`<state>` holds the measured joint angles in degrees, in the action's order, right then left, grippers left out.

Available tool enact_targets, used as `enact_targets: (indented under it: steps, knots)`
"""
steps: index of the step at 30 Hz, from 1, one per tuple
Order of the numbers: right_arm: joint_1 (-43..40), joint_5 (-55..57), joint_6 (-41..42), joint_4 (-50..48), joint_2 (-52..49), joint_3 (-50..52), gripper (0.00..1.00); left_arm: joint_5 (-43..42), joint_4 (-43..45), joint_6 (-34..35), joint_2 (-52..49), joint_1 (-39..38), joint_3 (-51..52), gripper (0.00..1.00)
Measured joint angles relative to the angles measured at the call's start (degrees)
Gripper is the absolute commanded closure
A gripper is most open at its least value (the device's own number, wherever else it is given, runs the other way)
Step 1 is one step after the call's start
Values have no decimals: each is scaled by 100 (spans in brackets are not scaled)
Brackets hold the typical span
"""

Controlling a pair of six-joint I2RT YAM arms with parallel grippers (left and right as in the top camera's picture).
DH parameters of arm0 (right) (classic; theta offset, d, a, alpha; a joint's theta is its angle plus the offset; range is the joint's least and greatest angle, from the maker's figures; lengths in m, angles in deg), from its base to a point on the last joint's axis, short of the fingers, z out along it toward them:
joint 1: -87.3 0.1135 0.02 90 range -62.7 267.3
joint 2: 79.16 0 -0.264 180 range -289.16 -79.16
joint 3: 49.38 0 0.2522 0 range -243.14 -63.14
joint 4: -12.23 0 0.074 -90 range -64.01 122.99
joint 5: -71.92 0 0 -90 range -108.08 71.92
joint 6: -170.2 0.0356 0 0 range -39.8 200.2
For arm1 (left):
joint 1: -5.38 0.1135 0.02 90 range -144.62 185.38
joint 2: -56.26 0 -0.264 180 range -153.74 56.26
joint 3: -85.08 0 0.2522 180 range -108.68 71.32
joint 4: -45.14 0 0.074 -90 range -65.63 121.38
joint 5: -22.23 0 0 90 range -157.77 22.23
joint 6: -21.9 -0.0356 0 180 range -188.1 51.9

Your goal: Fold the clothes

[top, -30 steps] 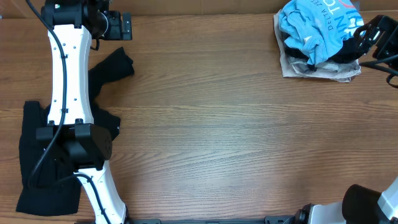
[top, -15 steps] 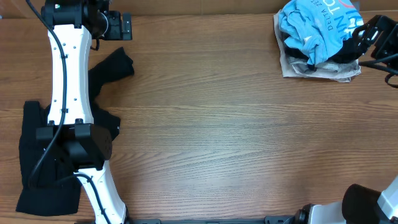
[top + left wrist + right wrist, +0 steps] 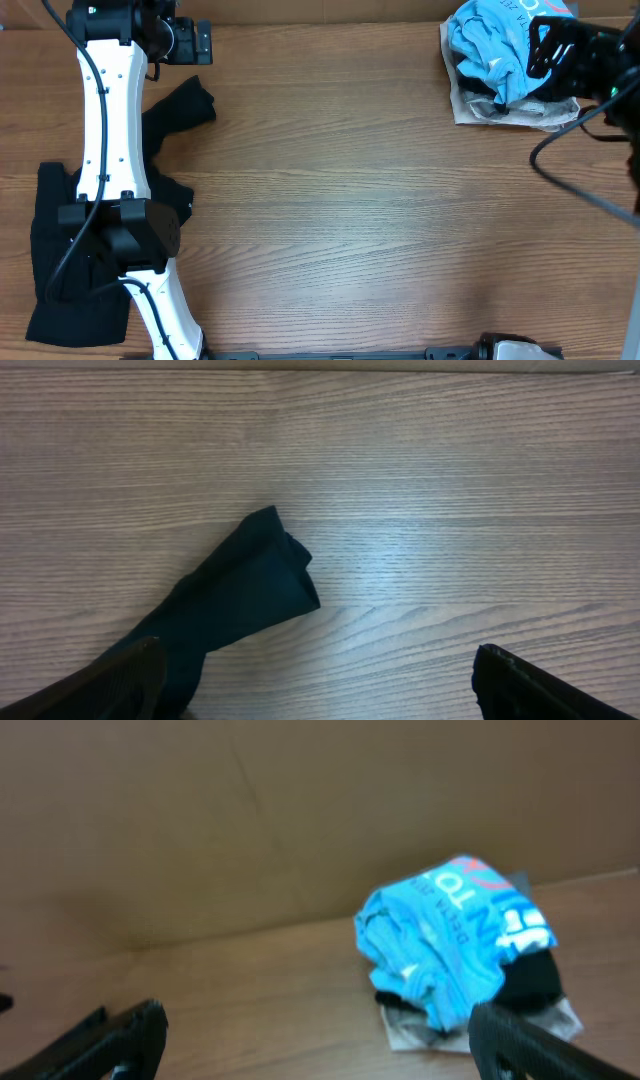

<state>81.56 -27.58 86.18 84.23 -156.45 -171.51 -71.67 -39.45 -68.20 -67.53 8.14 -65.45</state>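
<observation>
Here, my right hand (image 3: 315, 1020) hovered spread near the blue T-shirt (image 3: 450, 940); I judged one top fold the cleanest pinch.

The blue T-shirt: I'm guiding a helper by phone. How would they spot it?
On the wooden table, look to the far right corner. The blue T-shirt lies crumpled there, on top of black cloth and pale grey cloth; it is the only light blue piece, with white and red-orange lettering.
</observation>
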Motion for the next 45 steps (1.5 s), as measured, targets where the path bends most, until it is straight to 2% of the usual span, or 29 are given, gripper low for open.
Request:
enact_targets:
  steps: [12, 19, 35, 45]
  knots:
    - [374, -125, -2, -2883, 2111, 3742, 0, 4, -2, 0, 0, 0, 0, 0]
    - [437, -125, -2, -4079, 3335, 5615, 0, 2, -2, 0, 0, 0, 0, 0]
    - [579, 197, 0, -5810, 5989, 9036, 0, 2, 0, 0, 0, 0, 0, 0]
    - [579, 310, 0, -6428, 7003, 10393, 0, 4, 0, 0, 0, 0, 0, 0]
